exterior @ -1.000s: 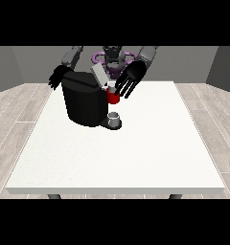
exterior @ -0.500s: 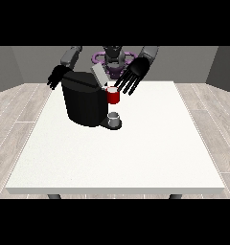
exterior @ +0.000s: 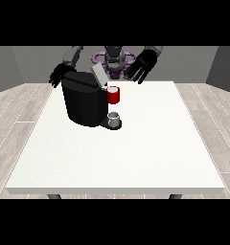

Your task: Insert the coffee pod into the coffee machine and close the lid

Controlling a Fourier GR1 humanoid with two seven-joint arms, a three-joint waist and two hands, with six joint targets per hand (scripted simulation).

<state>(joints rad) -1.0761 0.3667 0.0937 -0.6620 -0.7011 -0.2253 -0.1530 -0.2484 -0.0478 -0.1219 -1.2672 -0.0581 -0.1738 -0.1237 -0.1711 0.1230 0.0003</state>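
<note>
Two hands flank the coffee machine: with fingers released and the lid (raised) below-left of them, a careless sweep could miss it.

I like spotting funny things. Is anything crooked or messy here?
Nothing is spilled or broken. The coffee machine sits upright on the table, but its lid sticks up at a slant, not closed. A red thing at the machine pokes out its side.

Even, soft light from overhead leaves the white tabletop bright, without glare. The black coffee machine casts only a faint shadow at its base.
</note>
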